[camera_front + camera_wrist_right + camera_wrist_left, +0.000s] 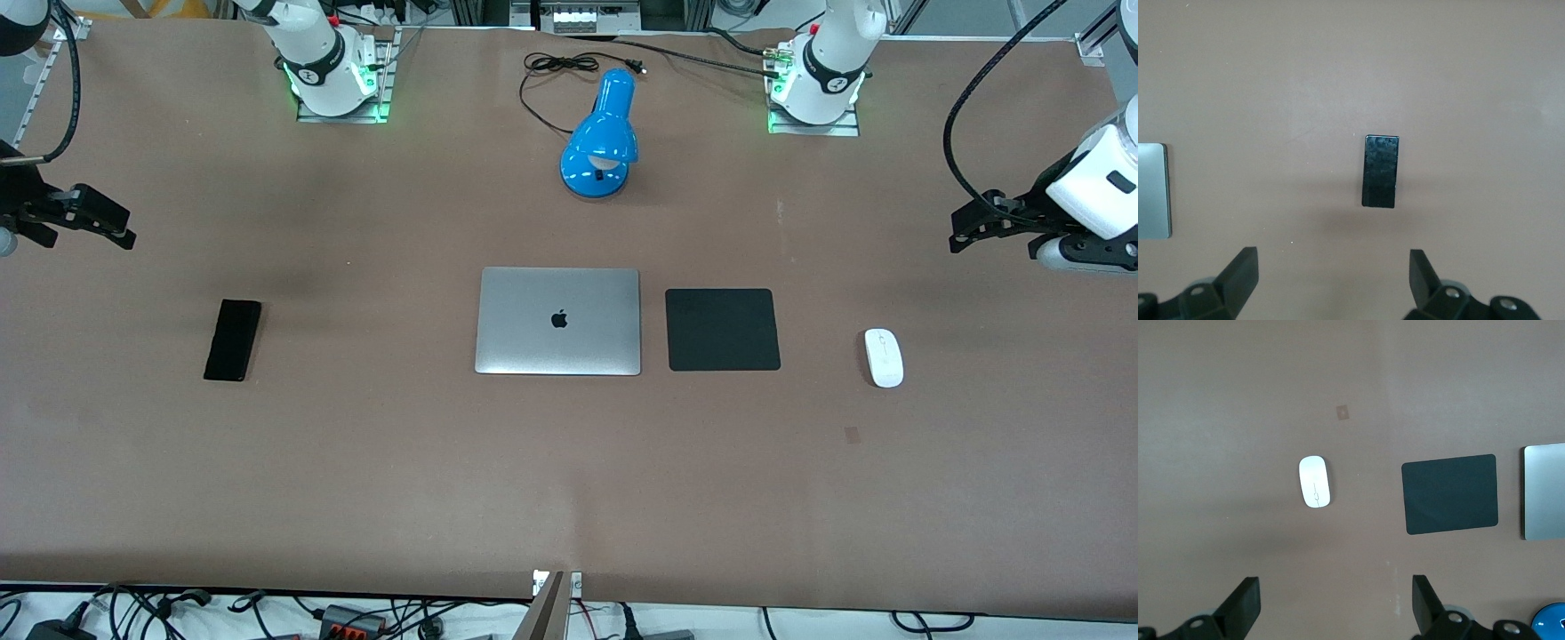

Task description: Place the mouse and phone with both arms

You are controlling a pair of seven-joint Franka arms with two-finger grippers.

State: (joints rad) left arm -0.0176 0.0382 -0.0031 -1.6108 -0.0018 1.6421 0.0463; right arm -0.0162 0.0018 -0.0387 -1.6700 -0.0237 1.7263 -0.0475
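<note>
Jaws spread wide, the left gripper (1331,603) hangs above the mouse (884,357) and the right gripper (1331,280) above the phone (233,340), seemingly poised for simultaneous pickups.

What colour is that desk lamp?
Bright blue: the lamp shows best in the front view, standing above the closed laptop.

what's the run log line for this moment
left gripper: open, up over table near mouse | right gripper: open, up over table near phone | both untouched
</note>
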